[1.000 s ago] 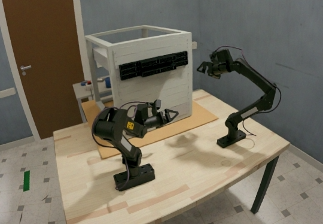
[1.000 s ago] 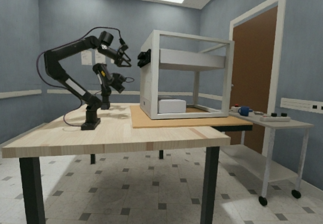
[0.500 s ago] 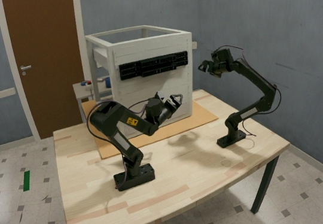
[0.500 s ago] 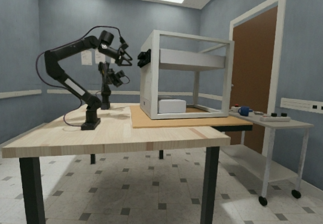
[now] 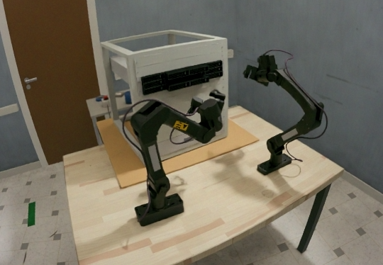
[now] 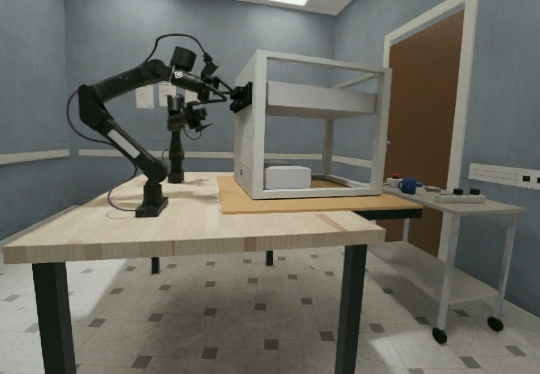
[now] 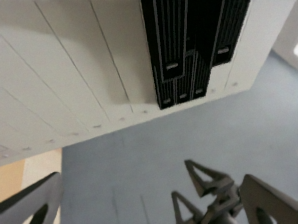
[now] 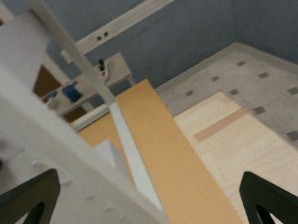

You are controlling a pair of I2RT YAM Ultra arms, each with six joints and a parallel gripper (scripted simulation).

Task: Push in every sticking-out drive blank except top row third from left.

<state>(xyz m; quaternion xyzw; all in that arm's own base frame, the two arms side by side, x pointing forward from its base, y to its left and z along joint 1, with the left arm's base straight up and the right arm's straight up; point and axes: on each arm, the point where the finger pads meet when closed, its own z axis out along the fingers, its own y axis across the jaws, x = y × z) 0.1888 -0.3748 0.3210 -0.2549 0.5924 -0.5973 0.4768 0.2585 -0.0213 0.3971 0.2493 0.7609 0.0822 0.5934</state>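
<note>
The white rack (image 5: pixel 159 60) (image 6: pixel 257 133) (image 7: pixel 65 75) stands upright. Its black drive blanks (image 5: pixel 153 85) (image 6: pixel 242 97) are in three rows. In the top row, the third blank (image 5: pixel 198 71) (image 7: pixel 223 50) sticks out. The third in the bottom row (image 5: pixel 199 81) (image 7: pixel 172 66) also sticks out, and second-column blanks look proud too. The fourth column (image 7: pixel 183 95) looks flush. The middle row is too dark to judge fully. My left gripper (image 5: pixel 217 98) (image 7: pixel 151 181) is open, in front of the rack below the blanks. My right gripper (image 5: pixel 250 74) (image 7: pixel 179 178) is open, beyond the rack's right edge.
An orange-brown mat (image 5: pixel 241 134) (image 6: pixel 320 203) (image 8: pixel 170 160) lies under the rack on the wooden table (image 5: pixel 206 239). The rack's side is an open frame. A trolley (image 6: pixel 480 208) with a blue mug (image 6: pixel 408 185) stands behind. Both arms stand in front of the rack.
</note>
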